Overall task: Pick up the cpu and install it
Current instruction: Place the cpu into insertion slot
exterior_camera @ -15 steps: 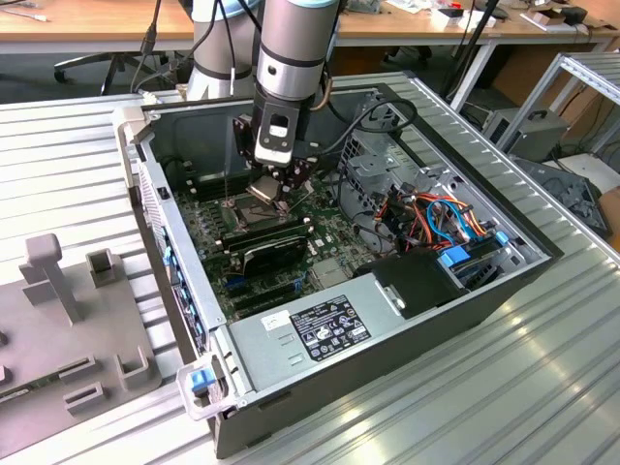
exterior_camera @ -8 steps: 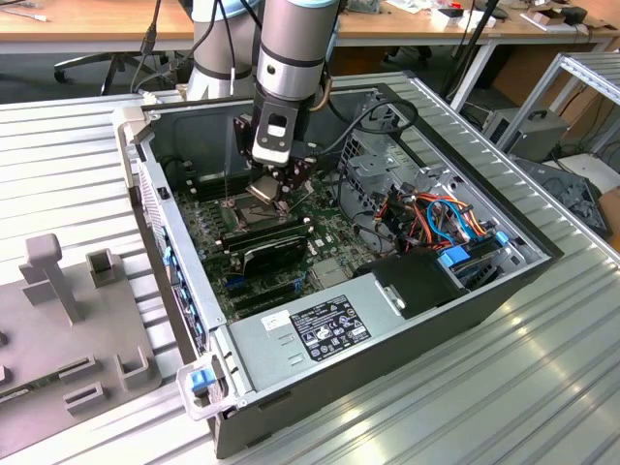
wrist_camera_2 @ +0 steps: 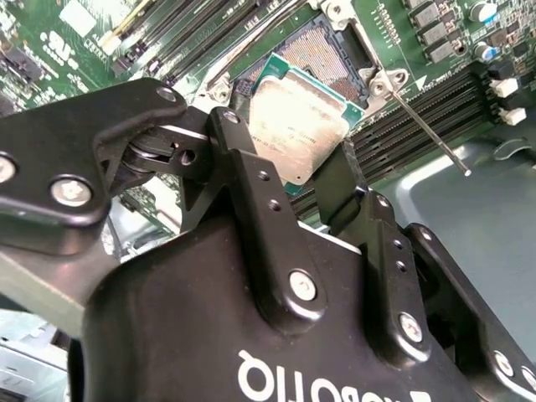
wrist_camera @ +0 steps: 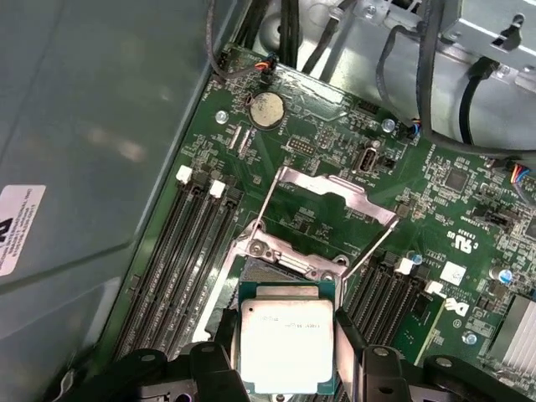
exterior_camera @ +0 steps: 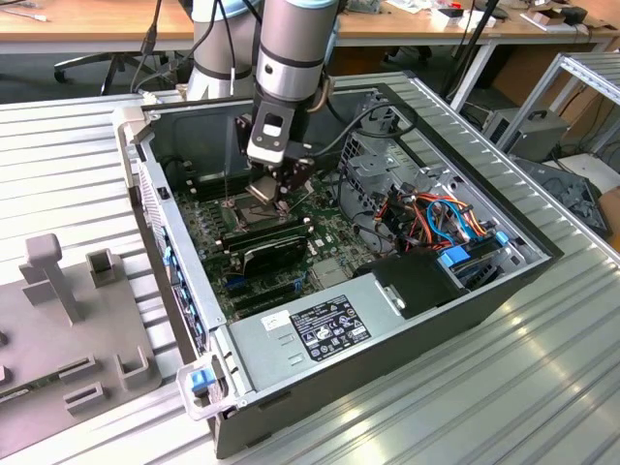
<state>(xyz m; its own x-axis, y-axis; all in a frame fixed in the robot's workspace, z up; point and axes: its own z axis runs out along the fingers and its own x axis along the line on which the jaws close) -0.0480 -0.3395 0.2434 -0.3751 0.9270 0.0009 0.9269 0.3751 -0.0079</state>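
In the exterior view, a case (exterior_camera: 465, 281) is laid on its side on the ribbed metal surface (exterior_camera: 542, 387) with its cover off, so that the board (exterior_camera: 325, 242) can be reached from above. The gripper (exterior_camera: 276, 189) is lowered into the case just above the centre of the frame, over the board's socket area.

In the second wrist view, the cpu (wrist_camera_2: 293, 126) is clamped between the two black fingers (wrist_camera_2: 243, 167) by opposite edges, with its silver top facing outward. That hold leaves the underside free to meet the socket (wrist_camera_2: 327, 59). The cpu is held partly over the socket and seems slightly skewed to it. Whether it touches the socket cannot be told. The thin lever (wrist_camera_2: 427, 126) is raised clear beside the memory slots (wrist_camera_2: 419, 109).

In the first wrist view, the cpu (wrist_camera: 286, 343) is seen between the closed fingers (wrist_camera: 347, 339), just beside the socket's hinge. The metal frame (wrist_camera: 335, 201) is raised open at an angle, so the socket is left uncovered for the chip.
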